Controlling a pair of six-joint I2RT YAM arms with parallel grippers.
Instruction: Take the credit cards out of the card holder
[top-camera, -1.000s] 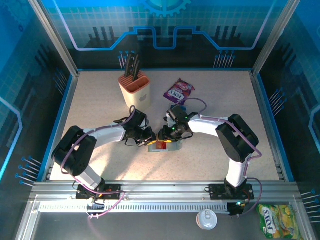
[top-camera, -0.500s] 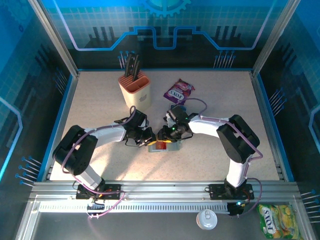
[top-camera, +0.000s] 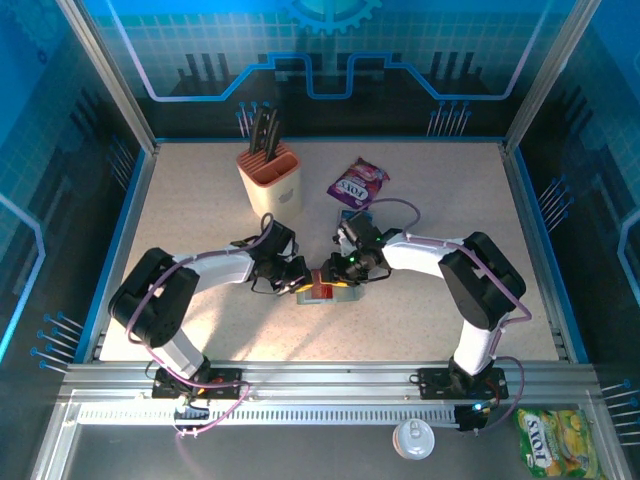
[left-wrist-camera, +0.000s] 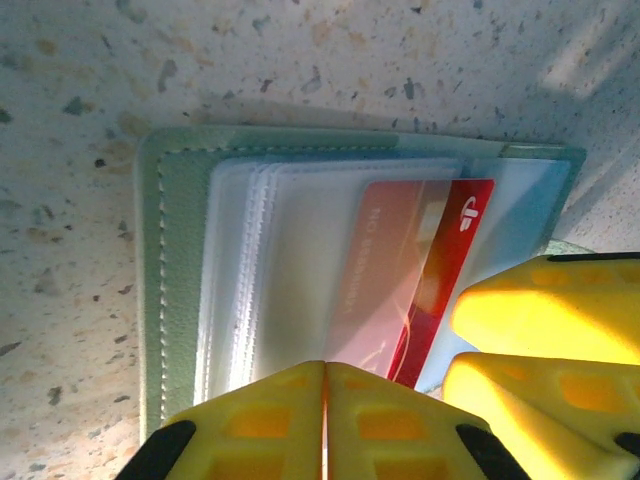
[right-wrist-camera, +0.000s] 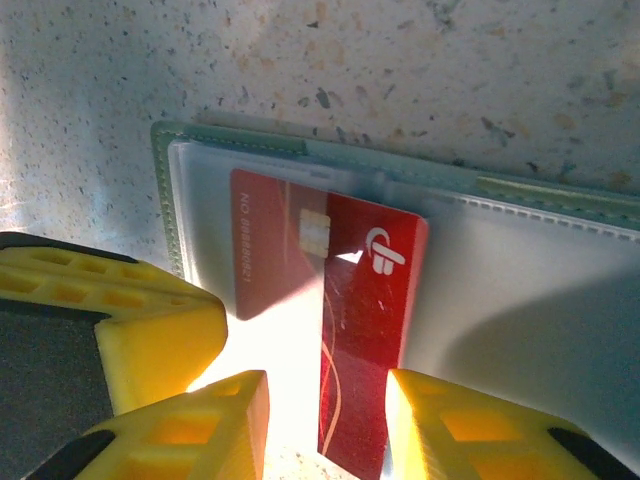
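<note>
Card holder (left-wrist-camera: 175, 300) lies open, flat on the speckled table (top-camera: 200, 200) between the two arms. A red credit card (right-wrist-camera: 370, 330) sits half out of a clear sleeve, free end toward the right gripper (right-wrist-camera: 325, 430); that gripper's jaws stand apart either side of the card's end w/ a lit gap on one side, so no clamp seen. Left gripper (left-wrist-camera: 325, 400) has its fingers pressed together at the holder's near edge, prob. pinning it.

Card judged light, stiff, slick plastic; thin, so hard to lift off a flat surface; best taken by the exposed end, across its long edges, pulled straight along the sleeve. Holder looks soft & light, likely to drag along unless held down.

Card shows a white logo & a line starting "NO", rest unclear; purple snack packet (top-camera: 358, 182) reads approx. "FOX'S".
</note>
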